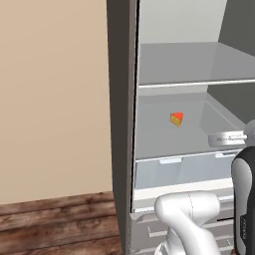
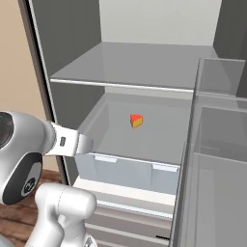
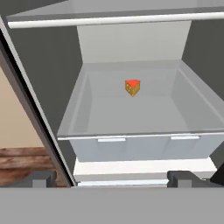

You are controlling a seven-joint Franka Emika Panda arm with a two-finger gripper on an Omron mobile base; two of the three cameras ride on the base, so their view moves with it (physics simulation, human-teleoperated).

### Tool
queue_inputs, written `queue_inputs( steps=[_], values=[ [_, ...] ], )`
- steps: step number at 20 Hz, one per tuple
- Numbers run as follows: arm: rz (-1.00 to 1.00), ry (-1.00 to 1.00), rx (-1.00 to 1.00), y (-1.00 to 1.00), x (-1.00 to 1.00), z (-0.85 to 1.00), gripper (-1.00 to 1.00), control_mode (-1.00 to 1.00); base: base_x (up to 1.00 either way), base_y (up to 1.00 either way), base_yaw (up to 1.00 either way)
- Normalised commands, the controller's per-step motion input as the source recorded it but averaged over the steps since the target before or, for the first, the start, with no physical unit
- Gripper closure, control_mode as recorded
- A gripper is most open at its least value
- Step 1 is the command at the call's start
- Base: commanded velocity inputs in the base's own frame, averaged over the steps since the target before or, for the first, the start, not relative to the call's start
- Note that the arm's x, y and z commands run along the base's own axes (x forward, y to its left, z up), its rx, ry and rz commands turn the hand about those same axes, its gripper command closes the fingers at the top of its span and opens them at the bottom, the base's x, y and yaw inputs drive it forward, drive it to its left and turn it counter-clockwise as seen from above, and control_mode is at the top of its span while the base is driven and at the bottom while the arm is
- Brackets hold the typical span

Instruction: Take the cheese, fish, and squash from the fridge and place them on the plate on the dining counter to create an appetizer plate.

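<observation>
Cheese (image 3: 132,87) alone on fridge (image 1: 122,99) shelf, fingers (image 3: 41,179) spread wide, tips cut off

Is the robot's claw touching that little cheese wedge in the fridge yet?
Apart. In the hand view the gripper sits open outside the fridge, with bare shelf between it and the cheese.

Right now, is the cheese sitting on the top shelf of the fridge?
No, the cheese sits lower down, on the tray-like shelf under the upper shelf of the fridge.
</observation>
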Motion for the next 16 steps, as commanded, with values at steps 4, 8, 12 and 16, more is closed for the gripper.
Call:
queue_inputs(
  steps=[4, 8, 12, 16],
  values=[
    [-0.01, 0.00, 0.00, 0.00, 0.00, -0.07, -1.00, -1.00, 0.00, 0.00, -0.01],
    [-0.13, 0.00, 0.00, 0.00, 0.08, -0.32, -1.00, -1.00, 0.00, 0.00, 0.00],
    [-0.17, 0.00, -0.01, 0.00, 0.21, -0.34, -1.00, -1.00, 0.00, 0.00, 0.00],
    [-0.03, 0.00, 0.00, -0.18, 0.29, -0.28, -1.00, -1.00, 0.00, 0.00, 0.00]
  ],
)
